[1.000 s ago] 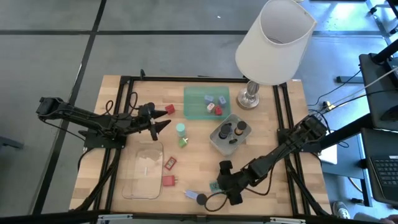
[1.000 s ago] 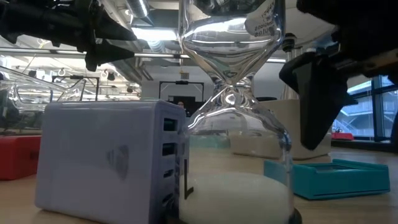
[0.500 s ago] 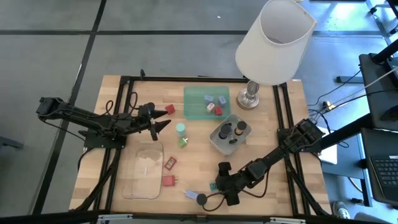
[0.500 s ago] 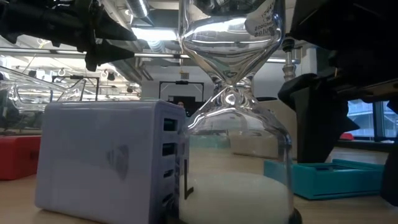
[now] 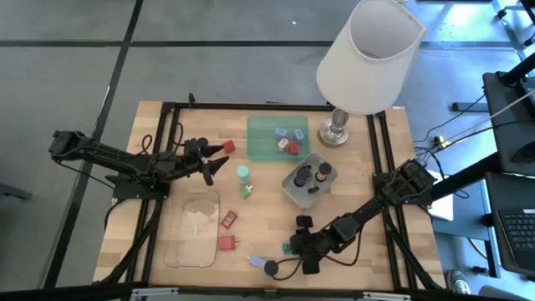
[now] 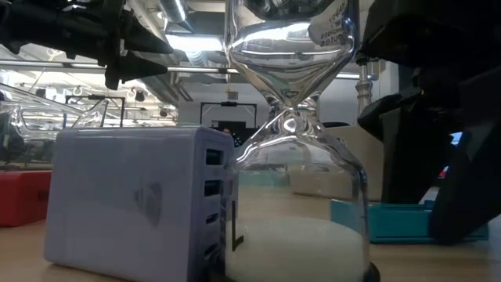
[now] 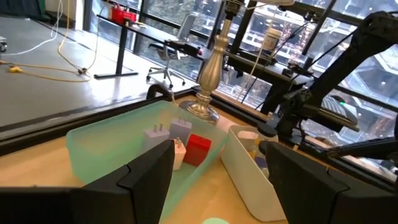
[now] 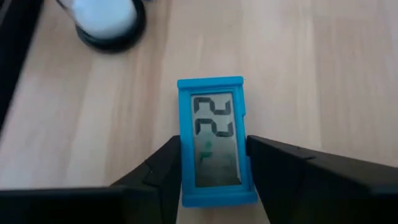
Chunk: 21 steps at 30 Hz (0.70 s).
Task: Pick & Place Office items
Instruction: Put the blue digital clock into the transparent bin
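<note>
A small teal clock (image 8: 216, 140) with a grey digit display lies flat on the wood near the table's front edge; in the high view it shows as a teal speck (image 5: 287, 248). My right gripper (image 8: 214, 163) is shut on the clock. My left gripper (image 5: 224, 159) hovers open above the table's left half, beside a red block (image 5: 227, 147), with nothing between its fingers. Other office items lie about: two red blocks (image 5: 226, 242) by the clear tray, a teal disc (image 5: 242, 173), and small pieces in the green tray (image 5: 257, 136). My right gripper pinches the clock's two long sides (image 8: 184, 155) between its two fingers (image 8: 158, 171), at the end nearer the wrist. The fingers slant down from the table's right side and lie along the clock. The clock rests flat on the table, display up.
An hourglass (image 6: 293, 157) and a pale charger block (image 6: 133, 204) stand just left of the clock, near the front edge. A grey tray (image 5: 294, 194) with dark caps sits mid-table, a clear tray (image 5: 194, 251) front left. A white-shaded lamp (image 5: 368, 54) stands at the back right.
My right gripper has sunk a little toward the teal clock and shut, its fingers closing in on the clock's sides. The clock has stayed flat on the table.
</note>
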### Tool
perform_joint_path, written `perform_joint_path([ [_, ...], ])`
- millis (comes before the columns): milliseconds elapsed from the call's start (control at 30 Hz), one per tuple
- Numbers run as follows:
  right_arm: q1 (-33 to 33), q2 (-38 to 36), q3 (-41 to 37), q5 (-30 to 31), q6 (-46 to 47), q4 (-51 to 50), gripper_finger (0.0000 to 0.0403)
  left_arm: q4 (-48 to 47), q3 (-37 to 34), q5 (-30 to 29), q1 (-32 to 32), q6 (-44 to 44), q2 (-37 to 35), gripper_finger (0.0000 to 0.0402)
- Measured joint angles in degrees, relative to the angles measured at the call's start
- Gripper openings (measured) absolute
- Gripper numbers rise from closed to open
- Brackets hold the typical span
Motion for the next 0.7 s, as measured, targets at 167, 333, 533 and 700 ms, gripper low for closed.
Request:
perform_joint_path([
  [167, -0.91, -4.25, 0.76, 3.04, 1.14, -1.91, 0.0152, 1.68, 0.00, 1.19, 0.00, -3.33, 0.00, 0.0251],
  [333, -2.51, -8.63, 4.35, 9.40, -6.72, -2.52, 0.0168, 6.31, -0.02, 9.79, 0.00, -1.85, 0.53, 0.0251],
  [533, -4.87, -9.35, 10.76, 16.27, -19.17, -2.31, 0.0160, 14.01, 0.02, 25.11, -1.54, 11.57, 4.75, 0.0251],
  [700, -7.12, -9.35, 13.53, 22.13, -24.77, -2.25, 0.0160, 23.21, -0.02, 29.90, -5.08, 22.41, 10.67, 0.0251],
])
